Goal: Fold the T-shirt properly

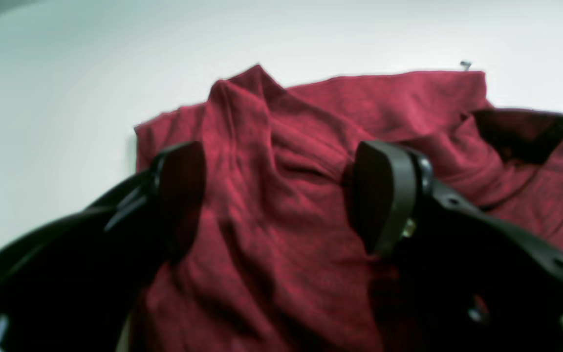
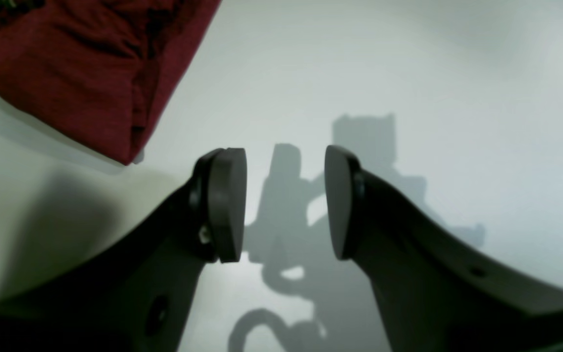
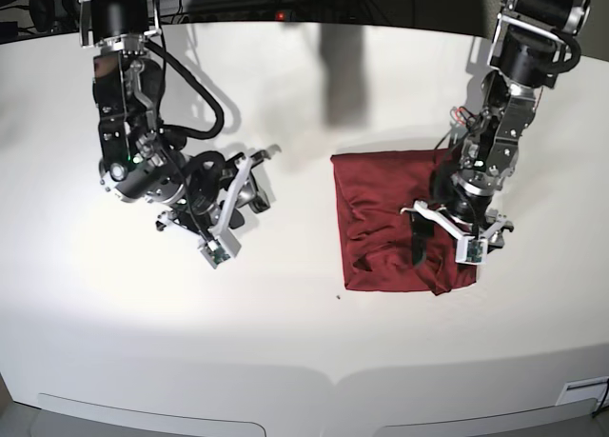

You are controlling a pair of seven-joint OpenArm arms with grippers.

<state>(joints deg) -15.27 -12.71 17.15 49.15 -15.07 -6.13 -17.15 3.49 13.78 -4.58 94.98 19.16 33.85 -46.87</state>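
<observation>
Two arms, one busy: the left gripper (image 1: pixel 281 195), jaws apart, hovers over the folded shirt (image 3: pixel 381 218) at three o'clock, likely to tidy it; right gripper (image 2: pixel 285 203), also apart, waits at nine

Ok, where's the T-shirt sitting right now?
In the base view the T-shirt lies folded on the white table, right of centre, under the open left hand; the open right hand is off to its left.

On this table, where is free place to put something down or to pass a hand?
Bare white table runs along the whole near edge in front of both arms, and in the strip between the right gripper and the T-shirt. It is crowded at the shirt's right side, where the open left gripper hangs over the cloth.
</observation>
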